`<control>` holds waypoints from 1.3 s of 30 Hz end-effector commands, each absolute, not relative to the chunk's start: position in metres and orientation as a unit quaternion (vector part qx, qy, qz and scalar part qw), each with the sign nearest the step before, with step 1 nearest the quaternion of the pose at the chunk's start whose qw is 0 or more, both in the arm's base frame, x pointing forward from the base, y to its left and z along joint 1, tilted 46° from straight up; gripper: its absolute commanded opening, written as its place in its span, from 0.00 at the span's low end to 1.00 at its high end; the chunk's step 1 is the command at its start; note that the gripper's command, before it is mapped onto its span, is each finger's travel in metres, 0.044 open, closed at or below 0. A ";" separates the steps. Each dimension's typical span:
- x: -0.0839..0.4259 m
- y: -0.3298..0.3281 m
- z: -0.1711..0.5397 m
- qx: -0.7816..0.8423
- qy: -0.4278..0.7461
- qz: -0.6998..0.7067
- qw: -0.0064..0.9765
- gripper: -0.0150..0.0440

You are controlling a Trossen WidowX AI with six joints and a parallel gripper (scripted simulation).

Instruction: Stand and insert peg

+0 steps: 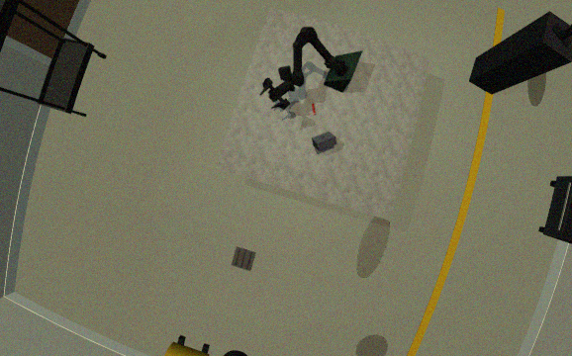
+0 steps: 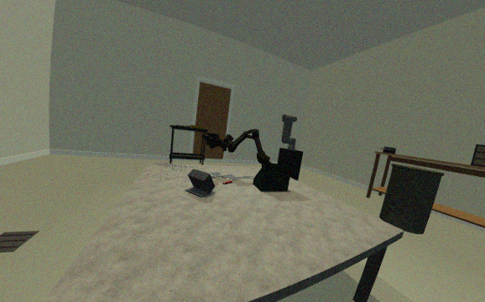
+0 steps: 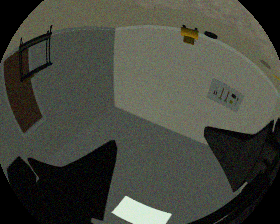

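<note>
The peg is a small red piece lying on the table; its white band is too small to make out. The sloped panel is a dark grey block on the table, apart from the peg; its hole cannot be made out. My gripper is wide open and empty, raised high above the table and off to the side of the peg. In the wrist view mostly walls and ceiling show between the fingers. The peg and the panel are not in the wrist view.
The arm's dark base stands on the table, near the peg. The arm's shadow falls on the table beside the peg. A dark bin shows beyond the table's edge. A cart stands away on the floor.
</note>
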State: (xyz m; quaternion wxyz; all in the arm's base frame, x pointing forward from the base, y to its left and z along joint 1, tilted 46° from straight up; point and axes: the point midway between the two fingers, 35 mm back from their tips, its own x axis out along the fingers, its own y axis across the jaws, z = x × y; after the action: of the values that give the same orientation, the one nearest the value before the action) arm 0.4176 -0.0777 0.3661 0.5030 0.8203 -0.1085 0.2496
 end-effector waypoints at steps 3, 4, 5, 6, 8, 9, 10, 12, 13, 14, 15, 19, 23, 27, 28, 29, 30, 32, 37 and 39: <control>0.432 -0.079 0.348 0.815 -0.111 0.202 0.531 1.00; 0.435 -0.079 0.345 0.814 -0.111 0.194 0.537 1.00; 0.437 -0.079 0.342 0.812 -0.111 0.185 0.542 1.00; 0.439 -0.079 0.338 0.810 -0.111 0.177 0.547 1.00; 0.443 -0.080 0.332 0.806 -0.110 0.160 0.559 1.00; 0.445 -0.080 0.328 0.804 -0.109 0.151 0.564 1.00; 0.447 -0.080 0.325 0.802 -0.109 0.142 0.570 1.00; 0.450 -0.080 0.318 0.797 -0.106 0.125 0.581 1.00; 0.452 -0.080 0.314 0.794 -0.105 0.116 0.587 1.00; 0.454 -0.080 0.311 0.791 -0.104 0.108 0.593 1.00; 0.455 -0.080 0.307 0.788 -0.102 0.099 0.599 1.00; 0.461 -0.079 0.293 0.775 -0.094 0.065 0.622 1.00; 0.466 -0.079 0.278 0.758 -0.083 0.031 0.646 1.00; 0.470 -0.078 0.263 0.740 -0.069 -0.003 0.669 1.00; 0.471 -0.077 0.259 0.735 -0.065 -0.011 0.675 1.00; 0.472 -0.077 0.255 0.729 -0.061 -0.019 0.681 1.00; 0.472 -0.077 0.251 0.724 -0.057 -0.027 0.687 1.00; 0.473 -0.076 0.244 0.712 -0.049 -0.043 0.699 1.00; 0.475 -0.074 0.224 0.681 -0.024 -0.082 0.727 1.00; 0.475 -0.073 0.217 0.668 -0.014 -0.097 0.738 1.00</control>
State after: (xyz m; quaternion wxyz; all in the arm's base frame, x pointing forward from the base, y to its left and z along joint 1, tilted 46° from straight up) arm 0.4735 -0.0758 0.2280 0.7235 0.6854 -0.0291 -0.0774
